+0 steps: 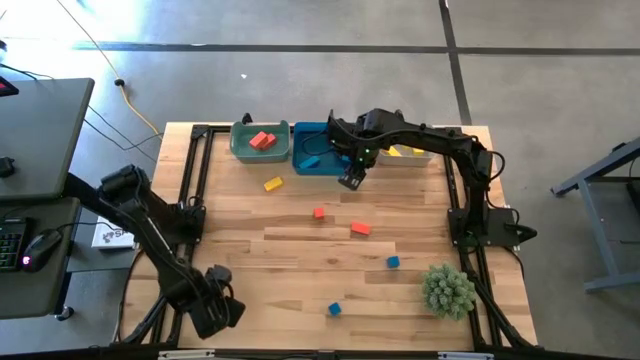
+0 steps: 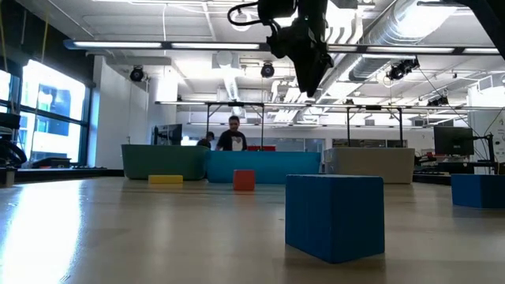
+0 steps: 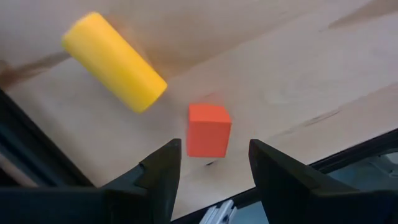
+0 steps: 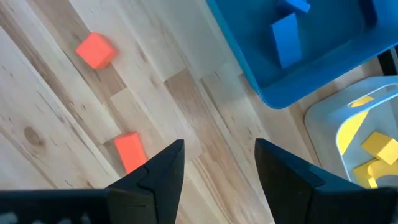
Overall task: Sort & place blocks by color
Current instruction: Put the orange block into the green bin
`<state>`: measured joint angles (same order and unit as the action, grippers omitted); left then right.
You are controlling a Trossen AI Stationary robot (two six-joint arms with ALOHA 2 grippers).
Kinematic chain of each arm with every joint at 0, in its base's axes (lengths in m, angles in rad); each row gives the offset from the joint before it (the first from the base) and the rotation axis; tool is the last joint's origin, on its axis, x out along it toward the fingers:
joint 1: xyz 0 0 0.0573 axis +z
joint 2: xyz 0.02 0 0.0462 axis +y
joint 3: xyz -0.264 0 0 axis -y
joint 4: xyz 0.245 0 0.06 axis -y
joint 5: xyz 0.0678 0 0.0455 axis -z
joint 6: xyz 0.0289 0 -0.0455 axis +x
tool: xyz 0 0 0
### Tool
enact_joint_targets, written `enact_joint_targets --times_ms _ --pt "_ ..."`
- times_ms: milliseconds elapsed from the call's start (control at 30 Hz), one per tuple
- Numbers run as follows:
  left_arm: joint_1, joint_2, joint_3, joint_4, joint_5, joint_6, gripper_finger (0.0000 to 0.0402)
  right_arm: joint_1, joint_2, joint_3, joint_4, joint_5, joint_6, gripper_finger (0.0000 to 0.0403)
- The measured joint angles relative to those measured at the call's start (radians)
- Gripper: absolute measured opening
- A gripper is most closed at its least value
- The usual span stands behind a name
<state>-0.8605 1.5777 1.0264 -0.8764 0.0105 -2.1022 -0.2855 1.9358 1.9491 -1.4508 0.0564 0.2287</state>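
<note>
Blocks [image 1: 360, 229] are lying scattered on the wooden table [image 1: 300, 270]; only the low view is showing a person [image 2: 233, 134] behind. Both jaws are released.

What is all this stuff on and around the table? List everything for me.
Bins: 3; green bin, blue bin, pale bin; in a row at the table's far edge.
Sorted blocks: count unclear; red blocks in the green bin, blue blocks in the blue bin, yellow blocks in the pale bin.
Loose blocks: 5; yellow block, red blocks, blue blocks; open table.
Yellow cylinder, red cube: 1 each; in front of the left gripper.
Plant ball: 1, green; near-right corner.
Table: 1, wood.
Person: 1; room behind.
Left gripper: near-left corner, fingers open.
Right gripper: raised beside the blue bin, fingers open.
</note>
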Motion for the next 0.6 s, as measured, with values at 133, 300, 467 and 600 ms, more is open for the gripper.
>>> enact_joint_targets --times_ms 133,300,467,600 --pt "-0.002 0.037 0.000 0.022 0.005 -0.017 0.0179 0.000 0.000 0.000 0.000 0.000 0.024 0.0183" --pt "-0.005 0.075 0.000 0.040 0.012 -0.039 0.0179 0.000 0.000 0.000 -0.002 -0.001 0.026 0.0183" --pt "-0.005 0.103 0.000 0.077 0.012 -0.042 0.0179 0.000 0.000 0.000 -0.004 -0.005 0.026 0.0183" --pt "-0.006 0.128 0.002 0.082 0.039 -0.043 0.0179 0.000 0.000 0.000 -0.004 -0.005 0.026 0.0183"
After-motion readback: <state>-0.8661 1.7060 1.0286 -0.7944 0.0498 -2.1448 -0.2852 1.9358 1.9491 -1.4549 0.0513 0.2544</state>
